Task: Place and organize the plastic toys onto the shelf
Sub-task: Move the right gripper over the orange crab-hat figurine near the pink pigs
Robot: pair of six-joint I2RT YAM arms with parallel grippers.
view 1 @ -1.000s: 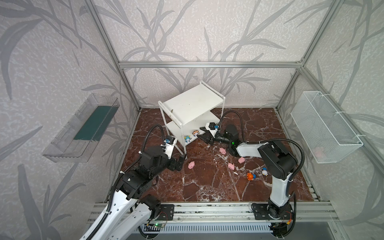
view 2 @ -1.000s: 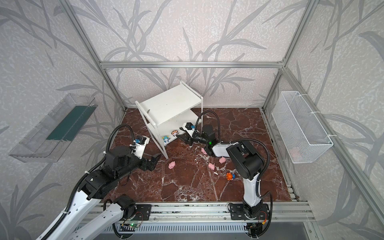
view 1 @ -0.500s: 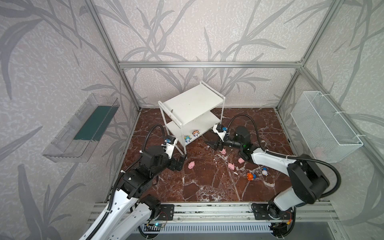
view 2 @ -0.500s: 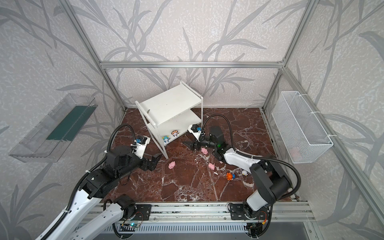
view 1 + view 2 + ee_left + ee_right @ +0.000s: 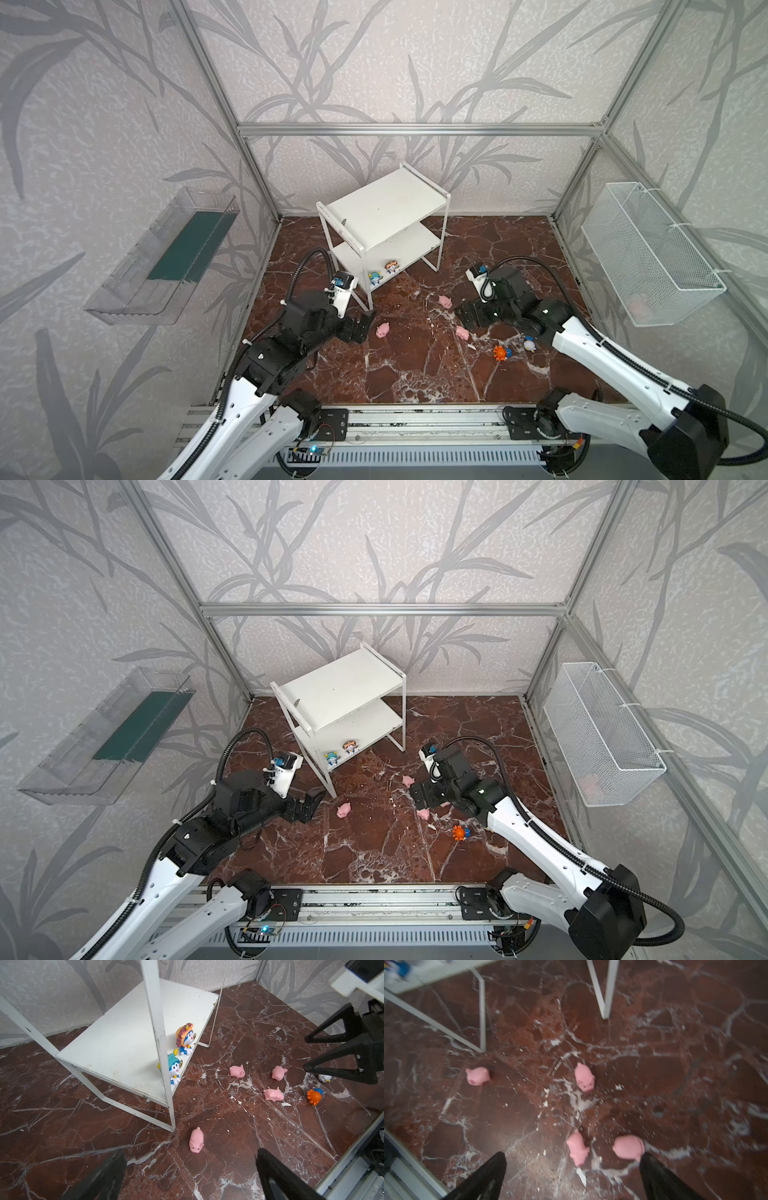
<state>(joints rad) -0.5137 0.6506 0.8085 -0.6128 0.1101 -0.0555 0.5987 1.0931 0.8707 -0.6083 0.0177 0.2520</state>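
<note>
Left gripper [image 5: 311,805]: shown with jaws spread wide and nothing held; the nearest pig [image 5: 196,1143] lies on the floor just ahead of it.
Right gripper [image 5: 305,1054]: shown fully parted and empty, hung low over three more pigs [image 5: 584,1077]; one is seen just beside a finger, but contact cannot be told.
Floor [image 5: 415,374]: glossy red-brown marble pattern, white-veined and strewn with white flecks.
Loose figurines: a spiky orange figurine [image 5: 314,1096] and a white figurine [image 5: 324,1078], the latter half hidden by the Right gripper.
Front leg [image 5: 157,1022]: a thin white tube by which the blue-hooded figurine [image 5: 174,1068] is partly screened.
Shelf [image 5: 386,208]: two flat white boards; the blue-hooded figurine and an orange-maned figurine [image 5: 185,1040] are stood at the lower board's near edge.
Walls: a clear plastic bin [image 5: 166,257] is hung at left, a white wire basket [image 5: 648,253] at right.
</note>
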